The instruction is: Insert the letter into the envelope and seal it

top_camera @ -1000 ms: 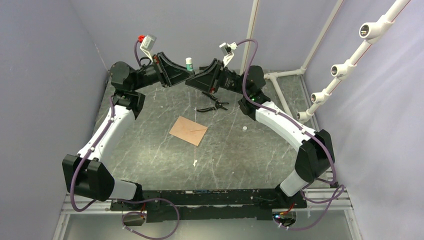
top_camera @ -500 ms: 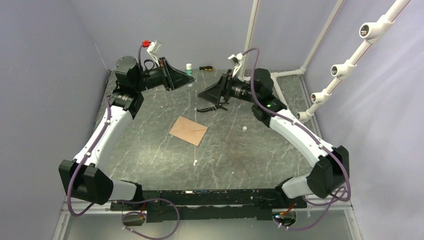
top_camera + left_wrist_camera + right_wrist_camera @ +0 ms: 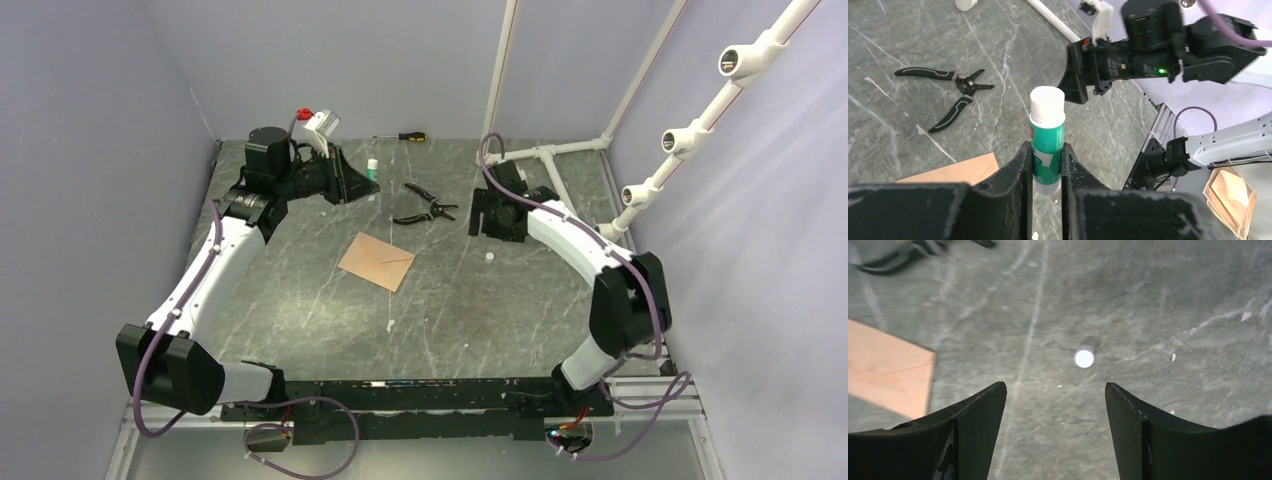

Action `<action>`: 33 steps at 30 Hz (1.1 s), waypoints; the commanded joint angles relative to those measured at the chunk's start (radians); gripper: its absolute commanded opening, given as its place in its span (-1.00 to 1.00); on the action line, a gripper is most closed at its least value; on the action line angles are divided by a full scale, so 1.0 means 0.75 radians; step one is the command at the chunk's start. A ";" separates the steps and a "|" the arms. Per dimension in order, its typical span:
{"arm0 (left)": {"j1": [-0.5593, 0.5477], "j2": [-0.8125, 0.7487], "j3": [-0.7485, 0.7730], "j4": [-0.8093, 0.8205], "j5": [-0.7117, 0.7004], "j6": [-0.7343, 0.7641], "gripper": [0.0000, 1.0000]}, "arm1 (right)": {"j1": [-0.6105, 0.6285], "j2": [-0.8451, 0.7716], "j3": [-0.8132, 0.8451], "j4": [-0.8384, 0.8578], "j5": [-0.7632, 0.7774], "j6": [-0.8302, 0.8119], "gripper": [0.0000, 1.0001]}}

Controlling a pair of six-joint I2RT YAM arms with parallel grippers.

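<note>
The brown envelope (image 3: 377, 260) lies flat on the grey table with its flap down; a corner shows in the left wrist view (image 3: 958, 170) and an edge in the right wrist view (image 3: 883, 375). The letter is not visible in any view. My left gripper (image 3: 362, 182) (image 3: 1047, 150) hovers behind the envelope, shut on a green-and-white glue stick (image 3: 1047, 120) (image 3: 372, 168). My right gripper (image 3: 492, 215) (image 3: 1055, 387) hangs open over bare table to the envelope's right, with nothing between its fingers.
Black pliers (image 3: 425, 207) (image 3: 955, 87) lie between the two grippers. A screwdriver (image 3: 405, 136) rests at the back wall. A small white round cap (image 3: 490, 257) (image 3: 1084, 358) sits under the right gripper. White pipes (image 3: 560, 150) cross the back right corner.
The two grippers, which met at the glue stick a second ago, have parted. The right one opened and dropped to the right; the left one lowered, still gripping the stick.
</note>
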 commanded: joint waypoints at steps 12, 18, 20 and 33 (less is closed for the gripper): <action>-0.007 0.001 0.011 0.004 0.023 0.030 -0.95 | -0.038 0.367 0.070 -0.058 0.062 -0.054 0.02; -0.008 0.009 0.013 0.008 0.023 0.039 -0.95 | -0.044 0.389 0.050 -0.029 0.067 -0.048 -0.14; -0.008 0.015 0.016 0.009 0.030 0.042 -0.95 | -0.049 0.397 0.056 -0.022 0.064 -0.051 -0.17; -0.008 0.024 0.002 0.057 0.094 0.042 -0.95 | -0.066 0.375 0.095 -0.022 -0.015 -0.061 -0.85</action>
